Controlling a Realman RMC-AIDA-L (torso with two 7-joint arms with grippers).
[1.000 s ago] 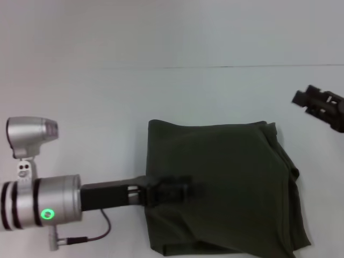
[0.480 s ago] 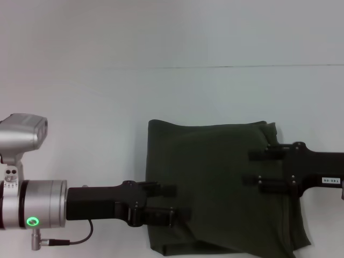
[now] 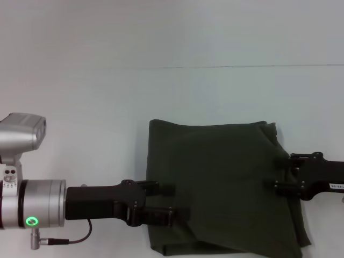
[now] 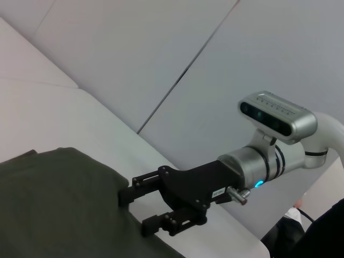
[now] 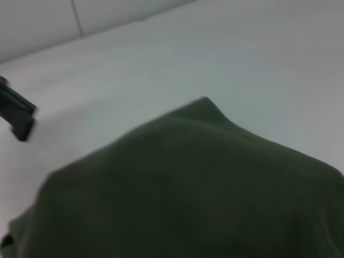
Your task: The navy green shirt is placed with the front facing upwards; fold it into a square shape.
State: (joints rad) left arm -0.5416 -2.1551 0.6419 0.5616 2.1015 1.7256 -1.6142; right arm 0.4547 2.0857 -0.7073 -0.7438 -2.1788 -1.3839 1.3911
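The navy green shirt [image 3: 220,183] lies folded into a rough rectangle on the white table, with its lettering and collar hidden. My left gripper [image 3: 171,202] is open, its two fingers resting low over the shirt's left edge. My right gripper [image 3: 278,172] is open at the shirt's right edge, its fingers over the cloth. The left wrist view shows the shirt [image 4: 54,204] and the right gripper [image 4: 135,212], spread open at the cloth's edge. The right wrist view shows the shirt [image 5: 188,188] up close, with a dark part of the left gripper [image 5: 16,115] beyond it.
The white table [image 3: 161,97] runs around the shirt on all sides, with a seam line [image 3: 231,66] across the far part. A cable [image 3: 80,236] hangs from my left wrist near the front edge.
The right gripper came in from the far right, reached over the shirt, then drew back to its right edge. The left gripper turned at the left edge, then stayed still.
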